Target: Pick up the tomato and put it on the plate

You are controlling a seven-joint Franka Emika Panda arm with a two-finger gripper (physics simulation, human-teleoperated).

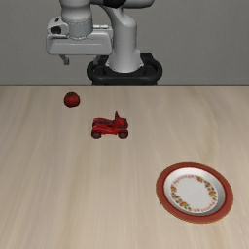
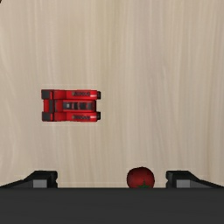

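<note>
Right now the two-finger gripper (image 2: 112, 179) hangs high above the light wooden tabletop (image 1: 39, 175) with its fingers (image 2: 39, 178) spread wide and nothing between them in contact. The small round red tomato (image 1: 72, 99) sits on the table below the hand, near the robot's base, toward the exterior view's left. In the wrist view it lies between the fingertips but off centre, closer to one finger than the other.

That offset is the main risk. A straight descent could bring one finger down on or against the tomato, and a round fruit would likely roll away instead of being pinched. Centring over it first seems wise.

The red toy car with dark wheels (image 1: 110, 125) stands near the tomato, roughly on the line toward the white round plate with a red-and-orange patterned rim (image 1: 195, 191), which is well apart, at the exterior view's right. A low carry could clip the car.

The tomato looks nearly spherical, so I see no long axis, and I cannot tell where its stem end points.
</note>
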